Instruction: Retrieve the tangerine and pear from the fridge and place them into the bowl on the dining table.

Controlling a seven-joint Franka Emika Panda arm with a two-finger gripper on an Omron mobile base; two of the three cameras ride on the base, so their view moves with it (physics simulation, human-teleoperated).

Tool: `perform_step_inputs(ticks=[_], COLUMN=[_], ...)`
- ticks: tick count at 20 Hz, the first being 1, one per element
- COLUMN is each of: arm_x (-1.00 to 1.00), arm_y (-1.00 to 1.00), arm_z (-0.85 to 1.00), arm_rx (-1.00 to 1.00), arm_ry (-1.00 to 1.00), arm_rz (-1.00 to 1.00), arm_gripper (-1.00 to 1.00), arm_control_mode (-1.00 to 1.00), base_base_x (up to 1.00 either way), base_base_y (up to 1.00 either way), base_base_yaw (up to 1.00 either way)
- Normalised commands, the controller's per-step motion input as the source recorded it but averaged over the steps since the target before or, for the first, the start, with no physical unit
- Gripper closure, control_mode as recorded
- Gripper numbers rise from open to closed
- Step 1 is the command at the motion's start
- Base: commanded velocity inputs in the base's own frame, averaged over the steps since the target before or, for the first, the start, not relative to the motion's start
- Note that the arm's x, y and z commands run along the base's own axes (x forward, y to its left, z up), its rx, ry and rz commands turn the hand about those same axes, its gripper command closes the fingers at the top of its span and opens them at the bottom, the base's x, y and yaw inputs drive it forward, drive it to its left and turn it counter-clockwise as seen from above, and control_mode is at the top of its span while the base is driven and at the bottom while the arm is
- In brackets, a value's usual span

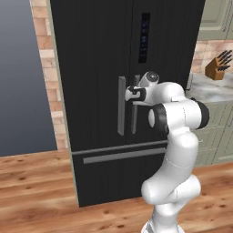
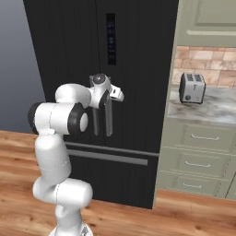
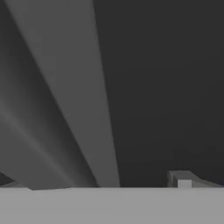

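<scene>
Fridge (image 1: 100,68): tall, black, French-door type, both doors shut, bottom drawer shut; stands on a wooden floor (image 1: 36,182) against a brick wall (image 1: 45,54).

Pincer (image 1: 132,94): nearest item, at the end of the white arm, raised to the height of the door handles at the middle seam of the fridge. Fingers spread fully apart, nothing between them. In the left base view it sits right at the right-hand handle (image 1: 135,107); whether it touches the handle cannot be told. In the hand view a grey handle bar (image 3: 74,96) runs slantwise across the frame very close to the camera, with black door surface behind it.

Left-hand handle (image 1: 121,105): long, grey, vertical, just beside the right-hand one.

Drawer handle (image 1: 123,154): grey horizontal bar below the doors.

Control panel (image 2: 110,39): dark strip on the upper door.

Counter (image 2: 207,108): marble-topped, to the right of the fridge, over sage green drawers (image 2: 198,147).

Toaster (image 2: 192,87): silver, upright on that counter.

Knife block (image 1: 218,67): wooden, further back on the counter.
</scene>
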Motion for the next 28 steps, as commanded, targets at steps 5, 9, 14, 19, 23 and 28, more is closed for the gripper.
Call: perform_step_inputs(ticks=[5, 9, 14, 19, 23, 28], arm_x=[0.77, 0.76, 0.76, 0.68, 0.34, 0.13], arm_y=[0.00, 0.00, 0.00, 0.00, 0.00, 0.00], arm_z=[-0.14, -0.18, -0.22, -0.25, -0.14, 0.00], arm_rx=[0.00, 0.00, 0.00, 0.00, 0.00, 0.00], arm_ry=[0.00, 0.00, -0.02, -0.04, -0.10, 0.00], arm_rz=[0.00, 0.00, 0.00, 0.00, 0.00, 0.00], arm_gripper=[-1.00, -1.00, -1.00, -1.00, 1.00, 1.00], arm_control_mode=[-1.00, -1.00, -1.00, -1.00, -1.00, -1.00], base_base_x=[0.00, 0.00, 0.00, 0.00, 0.00, 0.00], base_base_y=[0.00, 0.00, 0.00, 0.00, 0.00, 0.00], base_base_yaw=[0.00, 0.00, 0.00, 0.00, 0.00, 0.00])
